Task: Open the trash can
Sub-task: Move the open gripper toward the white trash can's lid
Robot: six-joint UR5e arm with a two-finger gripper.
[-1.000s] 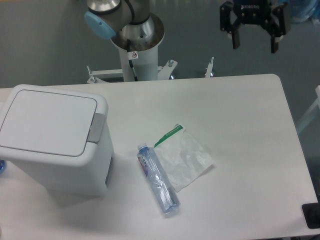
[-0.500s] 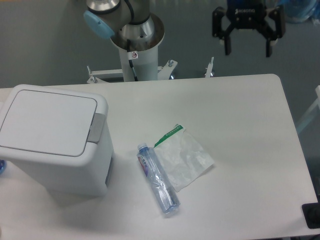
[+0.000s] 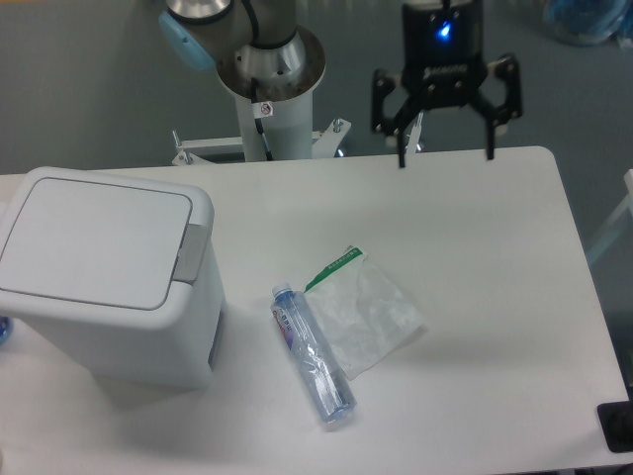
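Note:
The trash can is a large boxy white bin at the left of the table. Its flat lid is closed, and a grey push-button tab sits on its right edge. My gripper hangs open and empty above the table's back edge, right of centre. It is far from the can, up and to the right of it.
A clear plastic bottle lies on the table in the middle, next to a crumpled white plastic bag. The arm's base pedestal stands behind the table. A dark object sits at the front right corner.
The gripper has moved left and lower, from the top right corner to above the table's back edge, and still stands open. The can, bottle and bag have not moved.

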